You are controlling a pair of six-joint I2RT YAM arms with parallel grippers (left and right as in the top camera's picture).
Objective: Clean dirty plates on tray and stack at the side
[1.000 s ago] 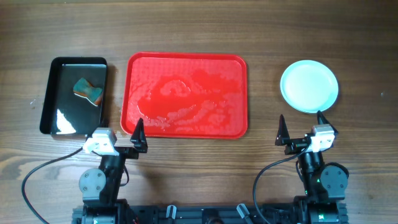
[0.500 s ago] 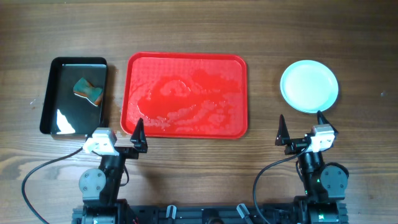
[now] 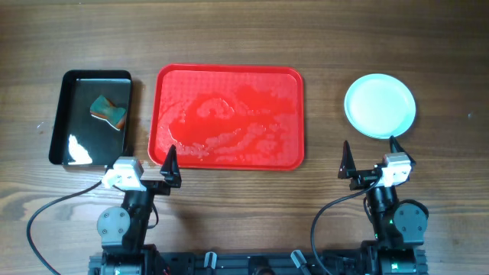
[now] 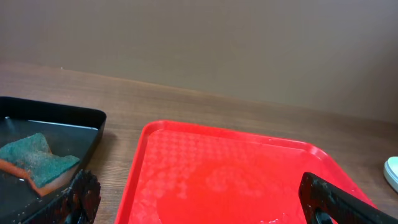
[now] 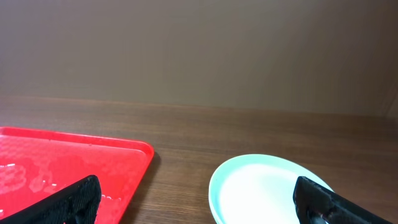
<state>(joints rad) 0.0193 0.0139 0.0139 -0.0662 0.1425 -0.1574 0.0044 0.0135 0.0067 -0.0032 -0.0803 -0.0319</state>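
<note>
Overhead obs. The wooden worktop (image 3: 229, 30) carries everything. Centre: the red tray (image 3: 229, 80), with no plate on it. Its surface shows a wet-looking sheen, which we judge to be wiping residue.

At 9 o'clock of it, just beside but apart, sits the narrower black tray (image 3: 95, 74). We read it as the station for the cleaning tool.

At 3 o'clock of the red tray, well clear of its rim, lie the plates (image 3: 380, 105). From above we see one pale mint disc outline, clean, with no orange smear. We cannot tell how many are stacked beneath. Off to the side is where the task wants them.

Left end effector (image 3: 147, 160) at 7 o'clock of the red tray and right end effector (image 3: 370, 155) at 5 o'clock: both jaws spread wide, holding nothing, touching nothing.

The teal-and-orange sponge (image 3: 108, 111) rests in the black tray, toward 3 o'clock.

Judgement: the task looks complete or nearly so.
</note>
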